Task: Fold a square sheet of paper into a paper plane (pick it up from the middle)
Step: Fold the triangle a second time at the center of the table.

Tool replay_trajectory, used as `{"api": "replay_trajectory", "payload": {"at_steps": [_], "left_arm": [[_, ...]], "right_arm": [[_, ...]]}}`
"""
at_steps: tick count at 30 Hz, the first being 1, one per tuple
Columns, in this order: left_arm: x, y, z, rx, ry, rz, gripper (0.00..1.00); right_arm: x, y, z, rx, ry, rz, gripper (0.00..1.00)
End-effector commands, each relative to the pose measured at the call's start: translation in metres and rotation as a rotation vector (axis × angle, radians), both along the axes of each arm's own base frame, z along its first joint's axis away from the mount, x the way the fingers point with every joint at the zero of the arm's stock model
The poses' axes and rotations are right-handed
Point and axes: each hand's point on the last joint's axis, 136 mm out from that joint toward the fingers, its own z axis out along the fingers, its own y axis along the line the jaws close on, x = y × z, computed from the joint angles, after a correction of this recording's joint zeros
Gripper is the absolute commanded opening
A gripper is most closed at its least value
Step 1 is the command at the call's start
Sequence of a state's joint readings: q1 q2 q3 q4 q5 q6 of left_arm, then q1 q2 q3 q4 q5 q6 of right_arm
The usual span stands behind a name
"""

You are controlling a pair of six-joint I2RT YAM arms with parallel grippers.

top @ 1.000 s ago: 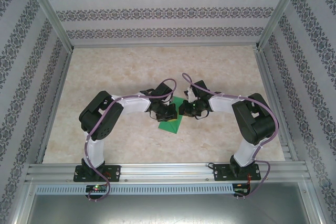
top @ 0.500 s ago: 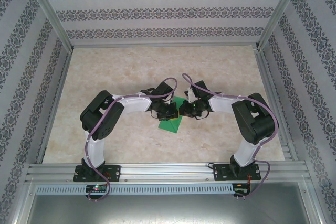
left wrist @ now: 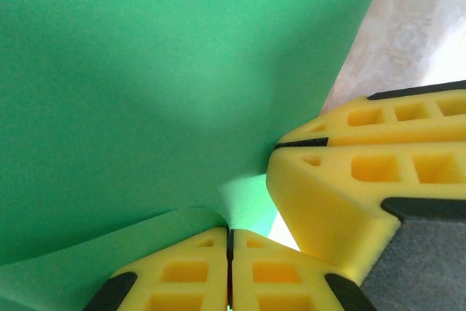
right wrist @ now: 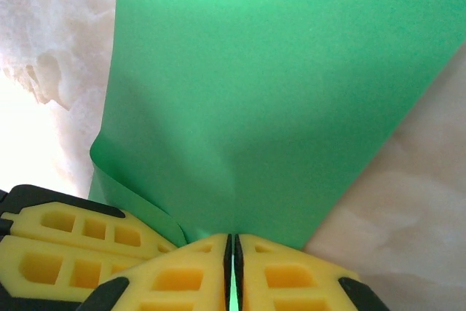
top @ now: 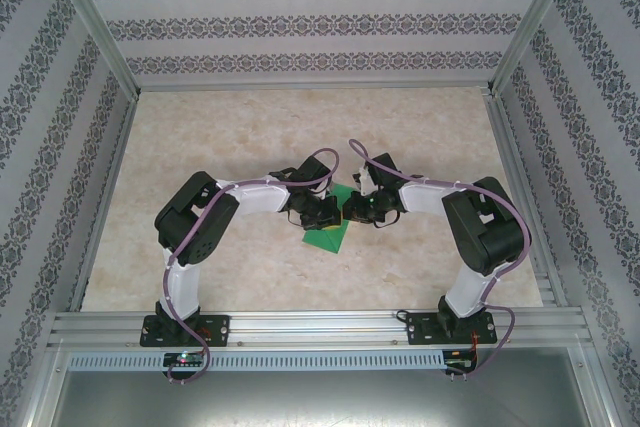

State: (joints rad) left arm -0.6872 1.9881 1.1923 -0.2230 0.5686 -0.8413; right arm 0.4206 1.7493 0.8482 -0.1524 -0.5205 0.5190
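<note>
- Top external view: the square sheet of paper (top: 328,238) is seen mid-tabletop (top: 240,127), beneath the two wrists.
- The left hand (left wrist: 228,234) is clenched at a curled-up part of the sheet and the right hand is slightly open over it, the two just beside one another.
- The sheet is judged light, limp and easily creased or torn; a gentle pinch at its middle is advised.

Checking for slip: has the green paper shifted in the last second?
No, the green paper sits equally far from the near rail.

The square sheet of paper (right wrist: 277,92) looks matt and smooth — the right pincer (right wrist: 233,242) matt yellow plastic.
</note>
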Motion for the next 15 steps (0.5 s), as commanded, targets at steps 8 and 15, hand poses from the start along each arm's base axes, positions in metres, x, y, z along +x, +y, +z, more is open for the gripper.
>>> {"api": "replay_trajectory", "payload": {"at_steps": [8, 15], "left_arm": [[-0.006, -0.001, -0.013, 0.028, 0.008, -0.037, 0.09], [-0.006, -0.002, -0.012, 0.024, 0.005, -0.041, 0.09]], "right_arm": [[0.019, -0.009, 0.005, -0.014, -0.029, -0.022, 0.14], [0.021, -0.017, -0.006, -0.049, -0.004, -0.033, 0.14]]}}
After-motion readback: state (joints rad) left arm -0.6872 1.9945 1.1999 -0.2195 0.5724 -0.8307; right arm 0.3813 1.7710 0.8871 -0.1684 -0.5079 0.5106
